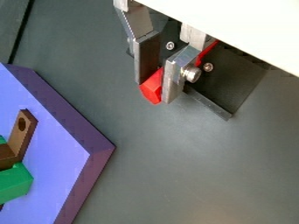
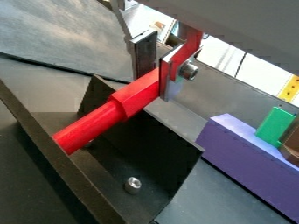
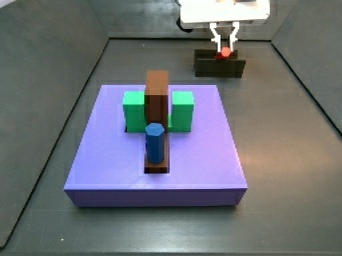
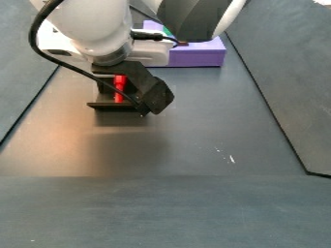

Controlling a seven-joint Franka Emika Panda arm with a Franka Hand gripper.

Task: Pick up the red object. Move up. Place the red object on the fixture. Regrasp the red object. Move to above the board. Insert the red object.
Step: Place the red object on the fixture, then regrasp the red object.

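Directly beneath your gripper (image 2: 163, 72) sits the fixture (image 3: 221, 64), and the gripper's silver fingers (image 1: 176, 77) are pinching the red object (image 2: 111, 112) at one end. In a wrist view that red object lies slanted across the fixture's dark recess, its free end down inside the bracket, behind its near wall; whether it rests on the metal or hangs just clear, you cannot tell. In both side views you see red between the fingers right above the fixture (image 4: 119, 102). Well apart from the gripper, toward the middle of the desk (image 3: 287, 170), lies the board (image 3: 201, 165). It carries a green block (image 3: 181, 110), a brown bar (image 3: 158, 95) and an upright blue cylinder (image 3: 155, 145).
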